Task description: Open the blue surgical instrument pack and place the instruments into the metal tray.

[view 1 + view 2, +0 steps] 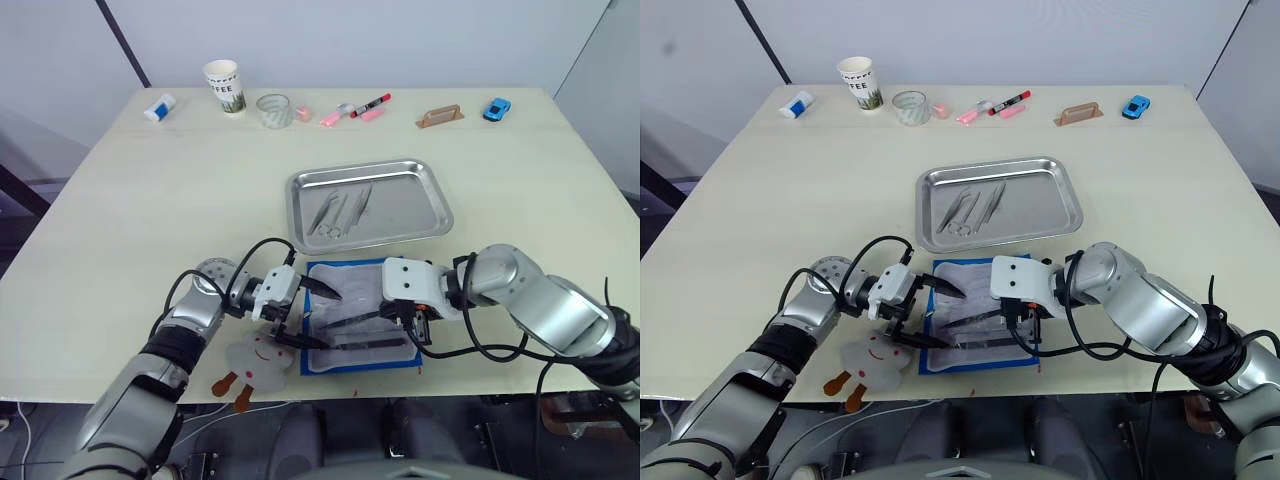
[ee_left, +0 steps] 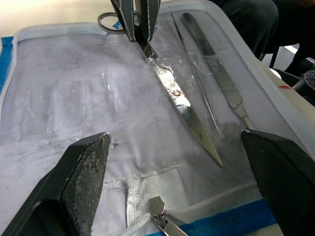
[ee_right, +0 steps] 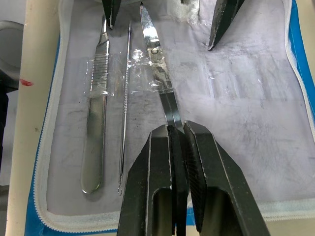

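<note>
The blue surgical instrument pack (image 1: 358, 318) lies unzipped and flat at the near edge of the table (image 1: 150, 200), pale lining up, just in front of the metal tray (image 1: 367, 203). Three instruments rest on the lining: scissors (image 3: 156, 73), a thin probe (image 3: 125, 98) and a flat-handled scalpel (image 3: 96, 108) (a clear strip crosses all three). My right gripper (image 3: 177, 147) is pinched onto the scissors near the handle end, blades pointing away from it. My left gripper (image 2: 177, 162) sits at the pack's opposite side with its fingers (image 2: 83, 167) spread wide, gripping nothing. A few instruments (image 1: 340, 212) already lie in the tray. A white plush toy (image 1: 255, 362) lies beside the pack, under my left arm.
</note>
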